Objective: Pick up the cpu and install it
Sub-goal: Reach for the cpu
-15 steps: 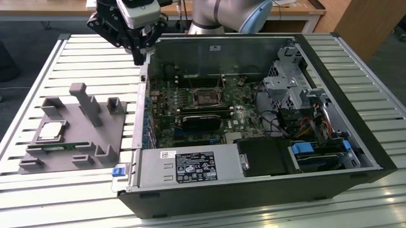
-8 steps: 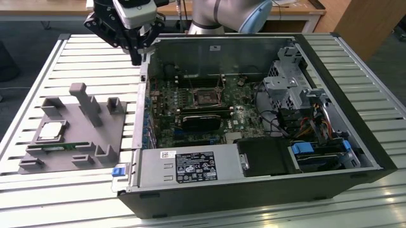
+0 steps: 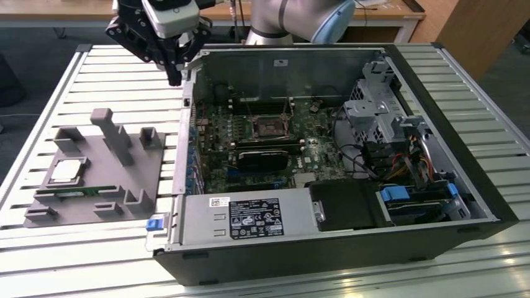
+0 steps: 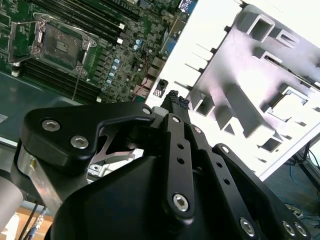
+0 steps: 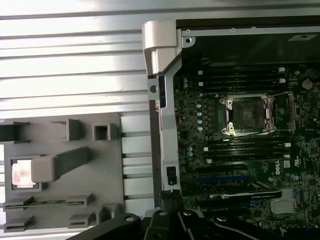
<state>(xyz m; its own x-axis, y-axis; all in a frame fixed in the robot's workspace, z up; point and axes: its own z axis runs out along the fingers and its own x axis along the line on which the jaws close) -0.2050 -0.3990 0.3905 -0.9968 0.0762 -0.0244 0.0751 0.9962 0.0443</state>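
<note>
The gripper (image 3: 174,77), fingers clenched on nothing, hangs just outside the case (image 3: 331,264) wall near its far corner on the exterior view's left, over bare table (image 3: 124,74) slats. The cpu (image 3: 68,171) lies flat in a fixture (image 3: 145,167) pocket, well apart from the case (a grey post (image 3: 116,136) rises beside it). The case wall stands between gripper and socket (image 3: 269,126).

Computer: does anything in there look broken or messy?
Nothing looks broken or spilled. The computer lies open on its side. Its socket is empty, and the cpu sits in the gray holder beside it, not yet put in.
</note>
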